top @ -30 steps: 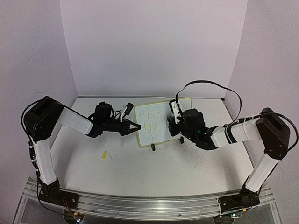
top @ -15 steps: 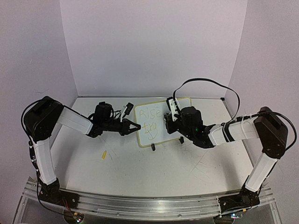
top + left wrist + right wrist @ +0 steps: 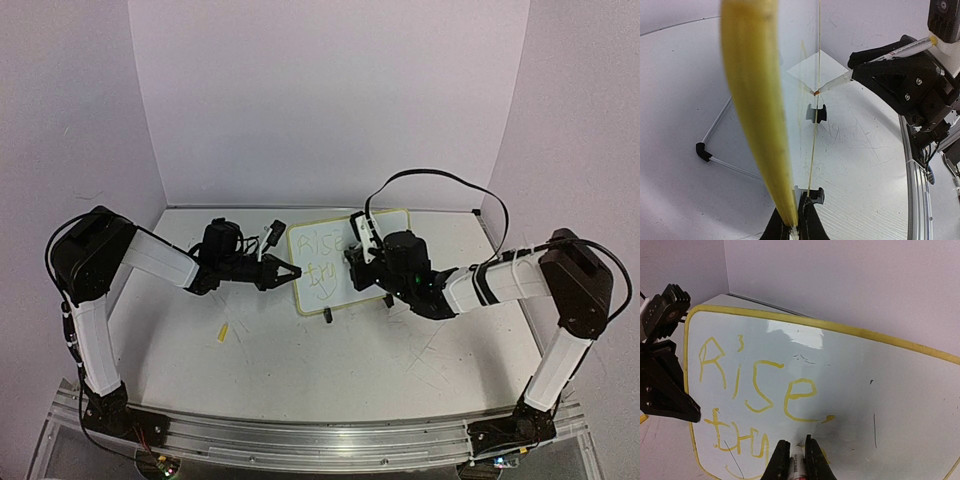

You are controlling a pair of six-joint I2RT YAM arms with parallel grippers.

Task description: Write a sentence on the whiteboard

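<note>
The whiteboard [image 3: 340, 262], white with a pale yellow rim and black clip feet, stands on the table. Yellow writing "Rise" [image 3: 757, 385] and a second line [image 3: 735, 437] show on it. My left gripper [image 3: 290, 272] is shut on the board's left rim [image 3: 757, 115], seen edge-on in the left wrist view. My right gripper [image 3: 357, 252] is shut on a white marker [image 3: 798, 462]. The marker's tip touches the board below the "e" [image 3: 800, 400]. In the left wrist view the marker [image 3: 875, 62] meets the board's face at its orange tip [image 3: 816, 92].
A small yellow scrap [image 3: 223, 332] lies on the table in front of the left arm. A black cable [image 3: 440, 185] loops above the right wrist. Purple walls close the back and sides. A metal rail [image 3: 300, 440] runs along the near edge.
My right gripper has moved left across the board with the marker. The left gripper and the board have stayed still.
</note>
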